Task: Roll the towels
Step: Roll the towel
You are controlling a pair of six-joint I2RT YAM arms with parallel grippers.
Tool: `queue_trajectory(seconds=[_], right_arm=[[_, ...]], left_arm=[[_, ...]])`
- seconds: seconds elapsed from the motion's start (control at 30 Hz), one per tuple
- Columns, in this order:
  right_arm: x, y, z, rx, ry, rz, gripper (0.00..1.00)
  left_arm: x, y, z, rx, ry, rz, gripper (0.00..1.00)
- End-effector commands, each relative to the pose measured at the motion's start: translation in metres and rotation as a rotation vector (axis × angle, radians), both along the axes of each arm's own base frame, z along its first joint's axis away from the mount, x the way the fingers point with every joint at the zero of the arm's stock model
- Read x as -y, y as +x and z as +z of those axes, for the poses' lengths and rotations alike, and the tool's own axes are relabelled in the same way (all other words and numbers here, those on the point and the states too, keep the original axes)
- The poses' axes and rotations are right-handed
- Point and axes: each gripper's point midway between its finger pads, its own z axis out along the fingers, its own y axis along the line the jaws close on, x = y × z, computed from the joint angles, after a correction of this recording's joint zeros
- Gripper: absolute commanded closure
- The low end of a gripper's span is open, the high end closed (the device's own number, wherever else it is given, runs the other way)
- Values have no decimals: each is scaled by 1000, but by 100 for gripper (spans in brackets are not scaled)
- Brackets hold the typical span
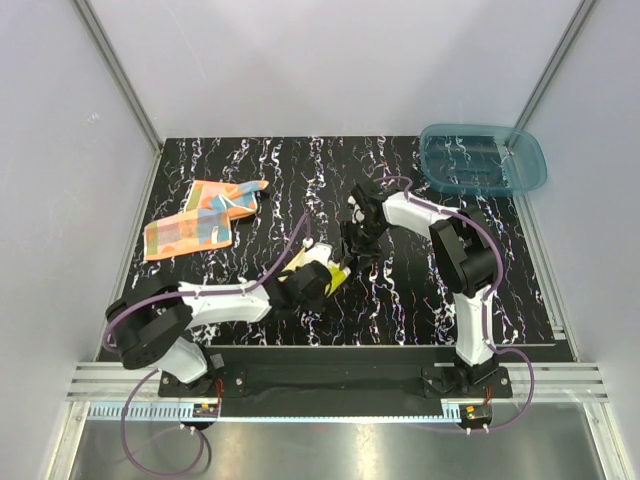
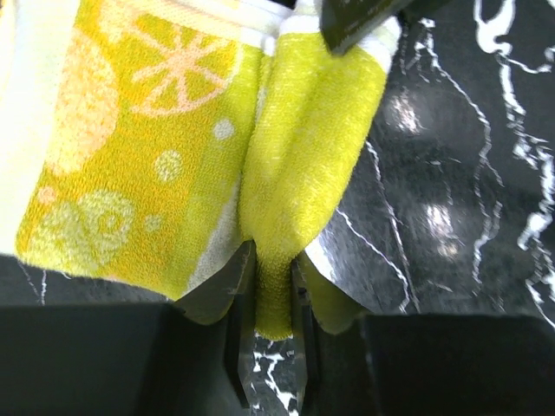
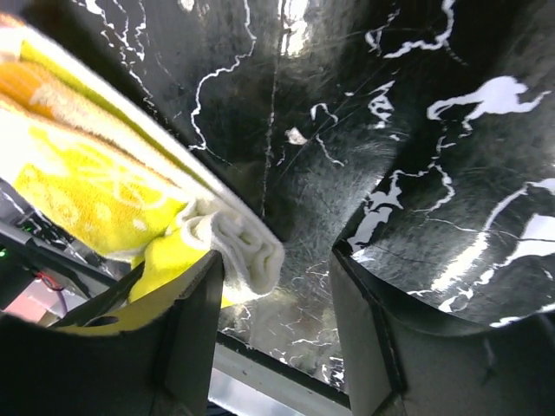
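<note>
Bright yellow lemon-print towel (image 2: 156,147), at the black marbled desk's (image 1: 410,310) middle, has a fold pinched by the left arm's fingers (image 2: 236,312), presumably as anchor, the right arm's fingers (image 3: 195,338) spread beside its rolled edge

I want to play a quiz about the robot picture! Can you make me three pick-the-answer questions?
1. Where does the orange towel lie?
A) on the floor
B) at the far left of the table
C) on a chair

2. How many towels are there?
A) one
B) two
C) four

3. What is the left gripper doing?
A) pinching the yellow towel
B) hanging open
C) holding a cup

Answers:
1 B: the top view shows it spread out there.
2 B: one is orange, one is yellow.
3 A: its fingers are closed on a yellow fold.
</note>
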Motion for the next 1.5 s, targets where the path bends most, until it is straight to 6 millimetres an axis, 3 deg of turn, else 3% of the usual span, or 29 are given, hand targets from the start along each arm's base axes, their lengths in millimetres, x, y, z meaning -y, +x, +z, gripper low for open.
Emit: queue_trajectory(seconds=[0.0, 0.23, 0.4, 0.53, 0.7, 0.93, 0.97, 1.07, 1.1, 1.23, 1.27, 1.33, 1.47], right_arm=[[40, 34, -18, 125, -197, -24, 41], [43, 33, -12, 131, -207, -23, 37], [44, 33, -4, 144, -201, -31, 35], [46, 31, 6, 151, -169, -44, 34], [44, 25, 22, 143, -36, -78, 34], [16, 8, 48, 171, 219, -53, 34], [11, -7, 53, 147, 287, -36, 34], [-4, -14, 71, 197, 436, -10, 32], [-3, -25, 63, 165, 455, -25, 32], [-19, -35, 67, 214, 583, 2, 32], [-22, -49, 57, 182, 581, 9, 32], [-33, -47, 58, 222, 624, 21, 36], [-43, -55, 40, 200, 641, 8, 38]], left_arm=[[-12, -38, -10, -184, -34, -90, 85], [12, -44, 12, -293, -226, -131, 84], [17, -46, 17, -379, -323, -106, 85], [15, -45, 27, -435, -441, -39, 85], [4, -49, 22, -571, -600, 93, 84], [-11, -49, 16, -696, -749, 209, 84], [-14, -48, 15, -714, -759, 226, 84], [-24, -49, 8, -776, -757, 280, 84], [-26, -50, 6, -793, -758, 292, 84], [-32, -52, 2, -859, -771, 316, 84], [-32, -51, 3, -868, -778, 318, 84], [-33, -51, -1, -889, -764, 319, 84], [-35, -51, -4, -920, -758, 312, 84]])
